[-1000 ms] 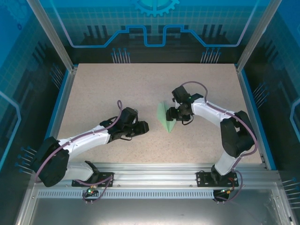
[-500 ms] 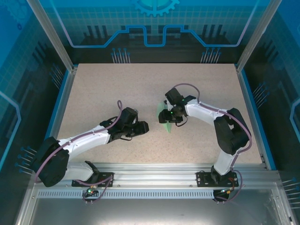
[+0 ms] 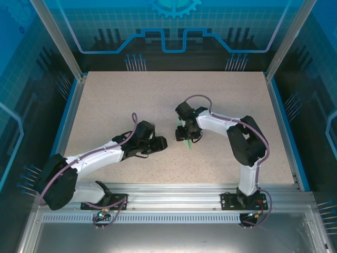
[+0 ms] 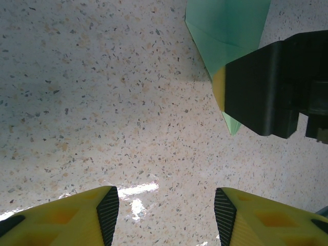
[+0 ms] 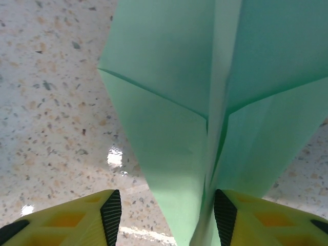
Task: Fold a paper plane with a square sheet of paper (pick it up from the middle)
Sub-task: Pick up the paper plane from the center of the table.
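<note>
The square sheet of paper lies folded into a pale mint-green paper plane (image 3: 187,142) at the table's middle, its point toward the near edge. My right gripper (image 3: 186,132) hangs right over it. In the right wrist view the paper plane (image 5: 195,102) runs up between the open jaws of the right gripper (image 5: 166,215). Its raised centre fold is against the right pad (image 5: 223,218), and a gap remains at the left pad. My left gripper (image 3: 161,143) hangs part open over bare table just left of the plane. From the left wrist view the plane (image 4: 225,31) lies ahead of the left gripper (image 4: 166,210), partly under the right gripper's black body (image 4: 266,87).
The speckled beige table (image 3: 121,100) is bounded by blue side rails (image 3: 67,113) and a glass back wall. The metal base rail (image 3: 174,197) runs along the near edge.
My right arm has swung left and settled over the plane, its jaws narrowing around the fold. The left arm has stayed still.
</note>
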Robot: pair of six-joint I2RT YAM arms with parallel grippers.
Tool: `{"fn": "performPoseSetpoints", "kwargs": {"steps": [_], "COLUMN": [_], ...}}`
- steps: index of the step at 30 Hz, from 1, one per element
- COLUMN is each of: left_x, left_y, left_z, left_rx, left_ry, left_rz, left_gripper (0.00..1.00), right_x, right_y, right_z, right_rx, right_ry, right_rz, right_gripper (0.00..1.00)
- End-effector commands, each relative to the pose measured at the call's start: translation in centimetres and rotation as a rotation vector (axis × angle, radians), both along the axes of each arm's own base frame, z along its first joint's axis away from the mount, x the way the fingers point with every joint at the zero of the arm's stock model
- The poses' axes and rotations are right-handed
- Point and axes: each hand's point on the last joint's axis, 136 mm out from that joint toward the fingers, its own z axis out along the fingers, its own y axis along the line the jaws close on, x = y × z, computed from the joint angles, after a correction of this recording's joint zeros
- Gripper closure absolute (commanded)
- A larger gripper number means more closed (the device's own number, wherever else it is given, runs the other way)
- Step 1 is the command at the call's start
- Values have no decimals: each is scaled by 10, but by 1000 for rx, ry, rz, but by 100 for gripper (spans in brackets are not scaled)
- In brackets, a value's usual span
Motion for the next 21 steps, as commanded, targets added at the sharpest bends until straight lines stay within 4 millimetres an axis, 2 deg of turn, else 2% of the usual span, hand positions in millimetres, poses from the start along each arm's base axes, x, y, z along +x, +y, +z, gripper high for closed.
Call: {"fn": "performPoseSetpoints", "kwargs": {"steps": [1, 8, 16, 21], "left_x": [0, 1, 0, 1], "left_y": [-1, -1, -1, -2], "left_z": [7, 6, 4, 5], "left_rx": [1, 4, 5, 6], "left_ry": [-13, -10, -1, -2], "left_rz": [-9, -9, -9, -9], "left_gripper": [44, 44, 44, 44], "right_x": [1, -4, 0, 2], "right_y": [0, 1, 2, 3], "right_z": [-7, -25, -11, -10], "right_rx": [-29, -38, -4, 102], "right_ry": [14, 50, 31, 56], "right_rz": [9, 6, -5, -51], "right_gripper": [47, 51, 52, 52]}}
